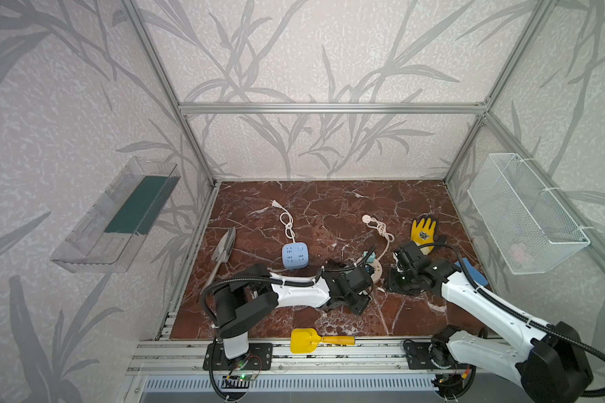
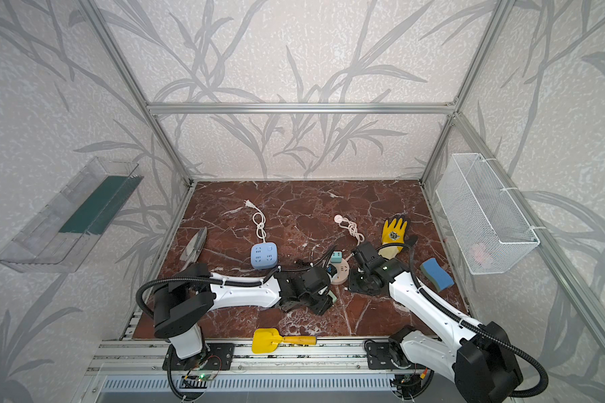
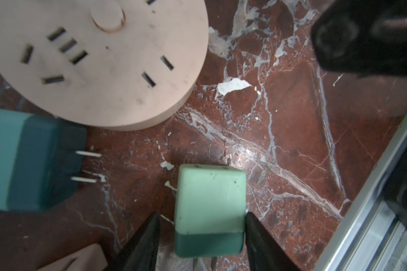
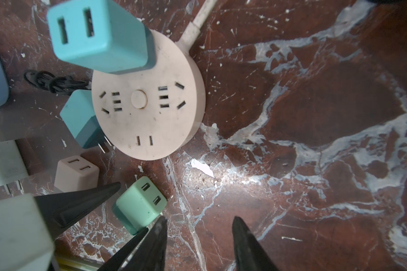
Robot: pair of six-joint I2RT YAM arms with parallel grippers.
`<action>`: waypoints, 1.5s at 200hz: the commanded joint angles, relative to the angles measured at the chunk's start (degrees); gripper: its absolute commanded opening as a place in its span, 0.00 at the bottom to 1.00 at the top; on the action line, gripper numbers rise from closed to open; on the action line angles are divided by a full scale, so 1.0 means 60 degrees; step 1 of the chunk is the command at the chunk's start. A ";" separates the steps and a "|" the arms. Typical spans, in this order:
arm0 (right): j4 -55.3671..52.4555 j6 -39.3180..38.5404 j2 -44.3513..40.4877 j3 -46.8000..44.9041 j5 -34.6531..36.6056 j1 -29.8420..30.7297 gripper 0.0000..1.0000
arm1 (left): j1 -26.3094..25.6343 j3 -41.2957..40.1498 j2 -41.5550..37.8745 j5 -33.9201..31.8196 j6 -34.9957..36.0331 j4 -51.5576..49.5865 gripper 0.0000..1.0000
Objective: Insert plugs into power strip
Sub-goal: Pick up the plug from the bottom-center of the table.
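Your left hand [image 3: 202, 214] straddles the green plug [image 3: 209, 194] just beside the power strip [image 3: 108, 93], half-closed, not yet clamped, the plug's prong end seemingly facing away from the strip.

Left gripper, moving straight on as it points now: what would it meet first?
Probably the green plug, standing between the open jaws of the left gripper; the table lies behind it, depth unclear.
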 commanded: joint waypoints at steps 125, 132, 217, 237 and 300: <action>0.0380 0.0035 0.0164 -0.0211 -0.0223 -0.0143 0.45 | -0.0130 0.0331 0.0398 -0.0116 0.0091 -0.0148 0.52; 0.0392 0.0029 0.0175 -0.0214 -0.0245 -0.0144 0.45 | -0.0134 0.0316 0.0378 -0.0111 0.0094 -0.0143 0.51; 0.0494 -0.0010 0.0193 -0.0158 -0.0578 -0.0257 0.45 | -0.0148 0.0243 0.0292 -0.0133 0.0223 -0.0113 0.31; 0.0548 -0.0043 0.0193 -0.0180 -0.0782 -0.0342 0.45 | -0.0150 0.0251 0.0257 -0.0170 0.0298 -0.0112 0.14; 0.1678 -0.0170 0.0135 -0.0724 -0.3641 -0.0698 0.43 | -0.0149 -0.0613 -0.0805 0.0085 0.0880 0.0765 0.00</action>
